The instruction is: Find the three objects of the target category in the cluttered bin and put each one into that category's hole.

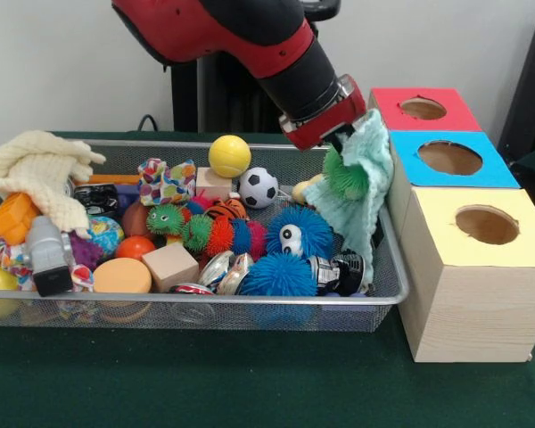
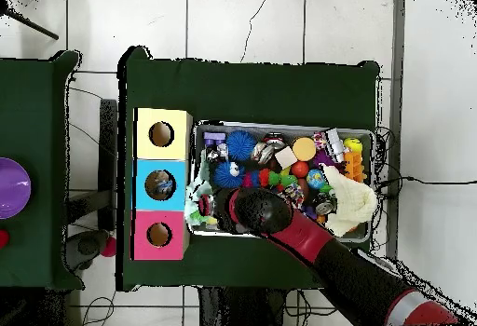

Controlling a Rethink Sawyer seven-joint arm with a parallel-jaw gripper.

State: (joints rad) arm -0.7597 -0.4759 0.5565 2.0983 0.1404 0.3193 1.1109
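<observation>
arm (image 1: 250, 36): red and black, upper centre
mint cloth (image 1: 361, 183): pale green, right of centre
spiky balls (image 1: 290, 254): bright blue, one (image 1: 346, 174) green
soccer ball (image 1: 259, 187): white, black patches
smooth ball (image 1: 229, 155): yellow
knitted cloth (image 1: 40, 169): cream, left
boxes: tops red (image 1: 425, 109), blue (image 1: 450, 158), yellow (image 1: 486, 225); pale wood sides
bin (image 1: 250, 308): silver mesh
table (image 1: 205, 379): dark green

Counted: one wire-mesh bin (image 1: 388, 294), three hole-topped boxes, namely one red box (image 1: 425, 109), one blue box (image 1: 450, 159) and one yellow box (image 1: 477, 267), two wooden cubes (image 1: 171, 266), one soccer ball (image 1: 259, 187), two yellow balls (image 1: 229, 156).
</observation>
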